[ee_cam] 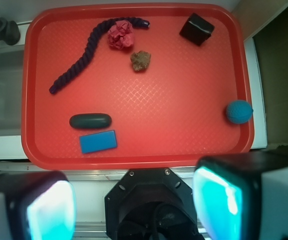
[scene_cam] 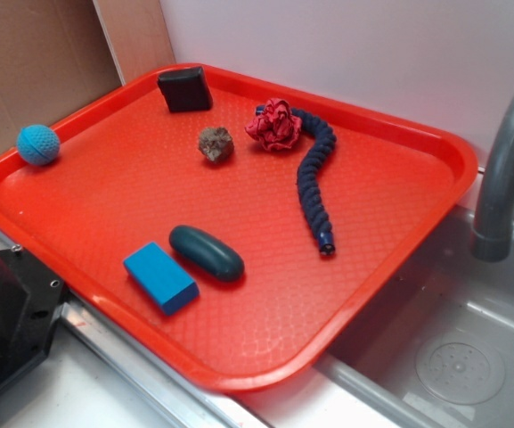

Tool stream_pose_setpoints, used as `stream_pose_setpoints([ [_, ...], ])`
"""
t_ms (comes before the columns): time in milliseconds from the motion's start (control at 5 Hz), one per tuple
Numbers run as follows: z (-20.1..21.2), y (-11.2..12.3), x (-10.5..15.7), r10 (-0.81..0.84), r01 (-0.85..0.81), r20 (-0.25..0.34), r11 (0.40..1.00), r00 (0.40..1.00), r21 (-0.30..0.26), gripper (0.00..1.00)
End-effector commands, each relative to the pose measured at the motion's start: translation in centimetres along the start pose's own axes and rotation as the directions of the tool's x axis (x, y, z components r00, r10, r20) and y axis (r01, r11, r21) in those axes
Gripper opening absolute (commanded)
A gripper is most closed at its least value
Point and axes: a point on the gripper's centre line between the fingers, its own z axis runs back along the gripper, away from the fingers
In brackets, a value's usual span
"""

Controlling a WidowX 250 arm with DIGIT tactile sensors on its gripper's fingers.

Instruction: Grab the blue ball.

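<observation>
Gripper (ee_cam: pixel 134 200) spread wide, holding nothing, above the near edge of the red tray (ee_cam: pixel 134 159). Blue ball (ee_cam: pixel 239 111) at 3 o'clock in wrist view, against the tray rim, well apart from the brown lump (ee_cam: pixel 141 60).

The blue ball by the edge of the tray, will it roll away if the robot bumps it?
Probably. The blue ball is round, so a nudge could send it rolling, though the tray's raised rim right beside it should stop it on that side. Its dimpled, golf-ball-like surface suggests it is soft and grippy, so it likely squashes a little rather than slipping.
</observation>
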Motion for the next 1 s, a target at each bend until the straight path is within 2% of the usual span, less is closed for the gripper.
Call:
stream_pose_setpoints([
  [0, 0.0, 0.0, 0.0, 0.0, 0.0, 0.0, 1.0, 1.0, 0.0, 1.0],
  [200, -4.7, 5.1, 1.6, 0.248, -0.245, -0.069, 0.968, 0.966, 0.048, 1.0],
  [400, -7.5, 10.6, 1.6, 0.477, -0.476, 0.004, 0.878, 0.879, 0.055, 1.0],
  [600, -9.0, 13.3, 0.2, 0.664, -0.676, 0.133, 0.732, 0.736, 0.088, 1.0],
  [800, -8.7, 12.8, -2.0, 0.802, -0.837, 0.25, 0.542, 0.542, 0.075, 1.0],
])
